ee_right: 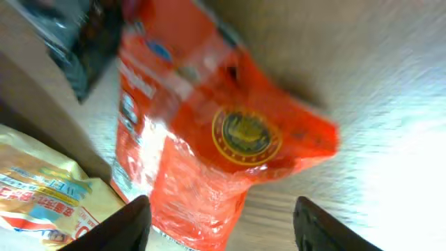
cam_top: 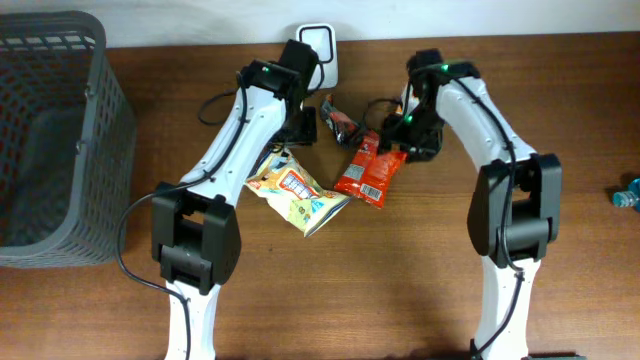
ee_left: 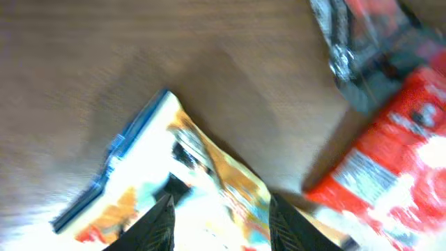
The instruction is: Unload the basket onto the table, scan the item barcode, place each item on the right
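Observation:
A yellow snack bag (cam_top: 298, 192) lies on the table in front of my left gripper (cam_top: 298, 132). In the left wrist view the yellow bag (ee_left: 202, 174) fills the space under my left gripper (ee_left: 221, 226), whose fingers (ee_left: 159, 224) stand apart; the picture is blurred. A red snack bag (cam_top: 370, 170) lies beside it, under my right gripper (cam_top: 402, 138). In the right wrist view the red bag (ee_right: 209, 132) lies flat on the wood, and my right gripper (ee_right: 223, 226) is wide open above its lower end. A white scanner (cam_top: 318, 45) stands at the table's back edge.
A small dark packet (cam_top: 340, 122) lies between the two grippers, touching the red bag's top. A grey mesh basket (cam_top: 50, 140) stands at the far left. A small blue object (cam_top: 626, 197) sits at the right edge.

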Tool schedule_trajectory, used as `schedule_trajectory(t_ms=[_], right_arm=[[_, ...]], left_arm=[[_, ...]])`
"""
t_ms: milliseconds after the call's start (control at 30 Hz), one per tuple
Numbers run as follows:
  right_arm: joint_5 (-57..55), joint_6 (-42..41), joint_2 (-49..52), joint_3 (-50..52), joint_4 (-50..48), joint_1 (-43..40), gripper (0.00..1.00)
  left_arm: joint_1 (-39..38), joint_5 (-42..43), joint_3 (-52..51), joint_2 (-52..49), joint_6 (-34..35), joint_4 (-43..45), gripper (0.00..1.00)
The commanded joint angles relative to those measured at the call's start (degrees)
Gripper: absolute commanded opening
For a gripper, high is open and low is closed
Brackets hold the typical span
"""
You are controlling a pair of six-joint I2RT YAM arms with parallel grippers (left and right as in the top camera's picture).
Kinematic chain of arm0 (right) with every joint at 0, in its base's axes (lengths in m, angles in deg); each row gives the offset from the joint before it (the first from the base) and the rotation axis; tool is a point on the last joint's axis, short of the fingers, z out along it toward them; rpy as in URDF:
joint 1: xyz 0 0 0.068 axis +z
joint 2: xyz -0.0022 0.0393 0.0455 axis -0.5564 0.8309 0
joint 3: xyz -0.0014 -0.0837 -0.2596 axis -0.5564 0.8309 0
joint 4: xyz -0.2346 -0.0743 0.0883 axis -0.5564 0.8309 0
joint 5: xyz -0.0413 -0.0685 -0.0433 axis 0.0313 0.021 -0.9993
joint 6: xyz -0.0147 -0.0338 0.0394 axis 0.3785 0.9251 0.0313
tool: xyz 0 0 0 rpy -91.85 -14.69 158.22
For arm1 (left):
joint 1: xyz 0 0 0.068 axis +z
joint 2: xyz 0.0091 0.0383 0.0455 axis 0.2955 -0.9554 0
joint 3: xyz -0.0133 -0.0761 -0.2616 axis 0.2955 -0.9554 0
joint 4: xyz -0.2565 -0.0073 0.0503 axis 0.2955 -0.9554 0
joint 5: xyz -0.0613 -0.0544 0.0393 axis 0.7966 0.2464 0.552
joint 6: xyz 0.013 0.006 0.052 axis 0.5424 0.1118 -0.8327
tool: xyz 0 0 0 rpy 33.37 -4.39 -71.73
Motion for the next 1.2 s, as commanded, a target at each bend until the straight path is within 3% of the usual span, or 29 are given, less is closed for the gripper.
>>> schedule_trajectory(t_ms=[0, 33, 133, 267, 400, 433, 533, 567, 633, 667, 700, 733, 767, 900, 1033, 1167], right_arm=[[-1.77, 6.12, -1.38, -0.35, -1.70, 0.46, 0.57], [-1.75, 9.25, -1.05, 0.94, -3.39, 1.25, 0.53], [-2.99, 9.51, -0.28, 5.90, -9.64, 2.32, 0.54], [-12.37, -0.81, 0.42, 8.13, -11.96, 0.81, 0.52], [-14.40, -6.78, 0.24, 8.11, -5.66, -2.56, 0.53], [-12.37, -7.34, -0.17, 8.09, -3.19, -2.86, 0.61], [-8.07, -8.90, -2.05, 7.93, 1.11, -2.40, 0.72], [-7.93, -8.66, -3.06, 7.41, 2.01, -2.19, 0.75], [-8.85, -4.72, -5.18, 5.27, 4.63, -2.64, 0.80], [-11.80, -3.65, -5.79, 4.35, 5.92, -3.32, 0.77], [-14.53, -3.67, -5.79, 3.93, 6.93, -4.15, 0.65], [-15.30, -3.13, -5.77, 3.96, 7.87, -5.22, 0.47], [-13.94, 0.90, -5.51, 4.00, 8.63, -6.43, 0.33], [-7.72, 4.04, -5.35, 9.38, 8.52, -6.62, 0.08], [-2.80, 2.58, -5.35, 18.62, 1.14, -3.98, 0.11], [0.72, -7.34, -5.38, 21.90, -7.15, -0.09, 0.13]], left_arm=[[-1.81, 8.66, -2.75, 0.17, -0.42, 0.07, 0.41], [-2.56, 8.00, -3.87, 0.17, -0.39, 0.52, 0.41], [-2.73, 6.03, -4.44, 0.17, -0.37, 0.17, 0.44], [-2.75, 5.55, -4.44, 0.17, -0.39, -0.42, 0.43], [-2.69, 5.38, -4.44, 0.17, -0.39, -1.77, 0.45], [-2.82, 5.49, -4.44, 0.17, -0.37, -1.68, 0.44], [-3.61, 5.68, -4.44, 0.15, -0.35, -1.68, 0.48], [-4.13, 6.29, -4.44, 0.15, -0.37, -1.62, 0.46], [-4.83, 11.87, -4.44, 0.15, -0.37, -1.03, 0.27], [-5.60, 14.80, -4.46, 0.15, -0.37, -0.81, 0.16], [-6.34, 15.54, -4.63, 0.15, -0.37, -0.33, 0.12], [-6.88, 15.56, -4.85, 0.15, -0.37, 0.24, 0.08], [-7.82, 15.50, -5.51, 0.15, -0.39, 1.42, 0.08], [-7.65, 11.41, -6.71, 0.11, 0.59, 2.82, 0.09], [-5.68, 7.43, -6.84, 0.11, 3.96, 2.71, 0.11], [-4.15, 5.95, -6.84, 0.11, 4.13, 2.69, 0.16]])
